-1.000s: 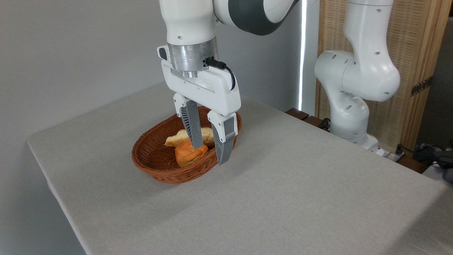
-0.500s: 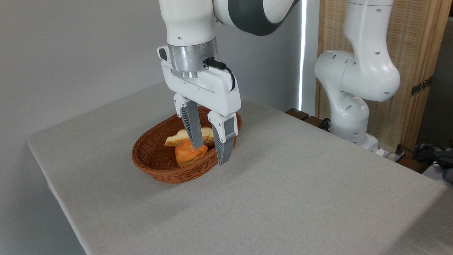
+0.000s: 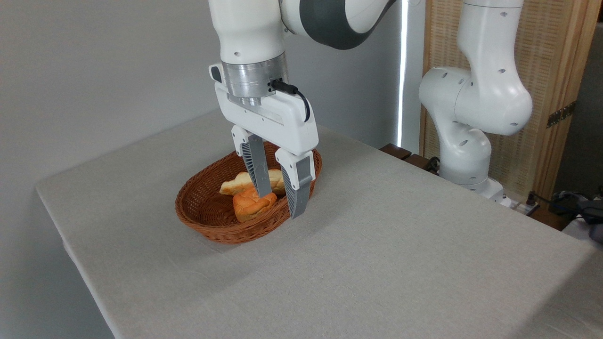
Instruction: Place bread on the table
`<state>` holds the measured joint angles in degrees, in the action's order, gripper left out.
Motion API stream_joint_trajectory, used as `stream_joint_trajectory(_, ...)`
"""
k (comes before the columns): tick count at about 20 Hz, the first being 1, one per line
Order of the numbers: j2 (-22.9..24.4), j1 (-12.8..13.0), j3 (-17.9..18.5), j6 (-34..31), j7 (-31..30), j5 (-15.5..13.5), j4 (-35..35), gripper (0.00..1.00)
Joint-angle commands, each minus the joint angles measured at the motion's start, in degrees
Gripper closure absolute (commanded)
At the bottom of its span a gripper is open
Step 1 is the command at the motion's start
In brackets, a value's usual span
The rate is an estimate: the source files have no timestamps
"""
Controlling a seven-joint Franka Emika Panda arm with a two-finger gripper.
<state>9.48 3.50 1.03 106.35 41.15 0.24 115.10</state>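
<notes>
There, on the grey bench, a basket holds the bread and an orange bun. The gripper hangs just above, its jaws apart and empty, the bread lying behind its left finger.

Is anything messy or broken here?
No, nothing stands out. The bread and an orange bun lie inside the basket, nothing is spilled on the table, and the gripper hangs with jaws open.
</notes>
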Motion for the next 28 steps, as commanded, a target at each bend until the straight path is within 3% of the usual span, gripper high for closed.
stream_joint_trajectory(1,-0.5,0.7,-0.1,-1.1,-0.4,-0.8,-0.3,0.0)
stream_joint_trajectory(8,-1.0,1.2,-5.2,-1.2,0.8,-3.0,0.1,0.0)
stream_joint_trajectory(19,-1.0,9.7,-5.6,-1.6,11.0,-3.2,2.9,0.0)
stream_joint_trajectory(24,-1.1,11.9,-5.7,-3.4,17.5,-3.6,3.9,0.0)
stream_joint_trajectory(28,-2.3,14.8,-5.7,-3.4,18.4,-3.6,4.6,0.0)
